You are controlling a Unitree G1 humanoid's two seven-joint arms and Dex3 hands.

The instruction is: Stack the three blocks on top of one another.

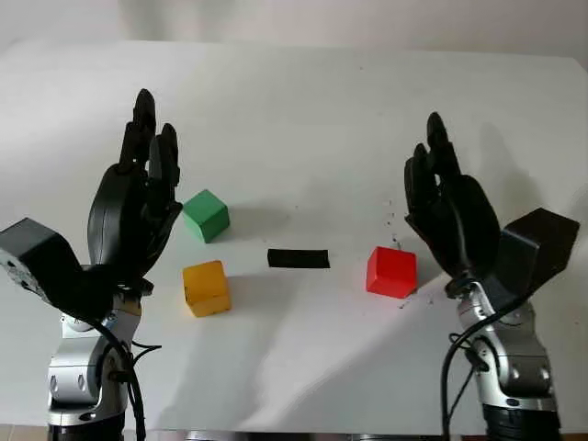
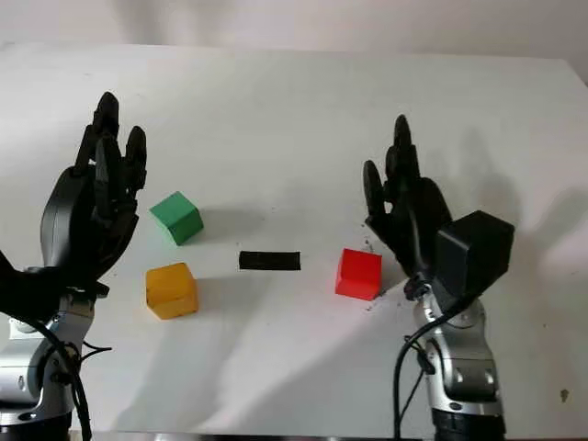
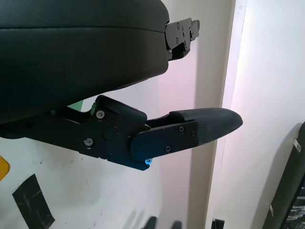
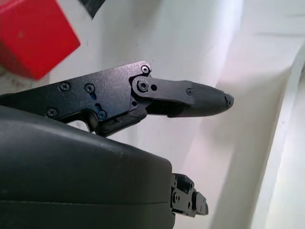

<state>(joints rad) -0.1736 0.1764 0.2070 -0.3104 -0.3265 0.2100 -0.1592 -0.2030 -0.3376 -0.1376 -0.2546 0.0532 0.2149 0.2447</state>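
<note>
Three blocks lie apart on the white table (image 1: pixel 303 110). The green block (image 1: pixel 206 215) is at the left, the yellow block (image 1: pixel 206 288) sits just in front of it, and the red block (image 1: pixel 391 272) is to the right. My left hand (image 1: pixel 138 197) is raised just left of the green and yellow blocks, open and holding nothing. On the other side my right hand (image 1: pixel 450 207) is held up just right of the red block (image 4: pixel 33 38), open as well. Neither hand touches a block.
A strip of black tape (image 1: pixel 298 258) is stuck to the table between the yellow and red blocks. Small dark specks mark the surface near the red block. The table's far edge runs along the back.
</note>
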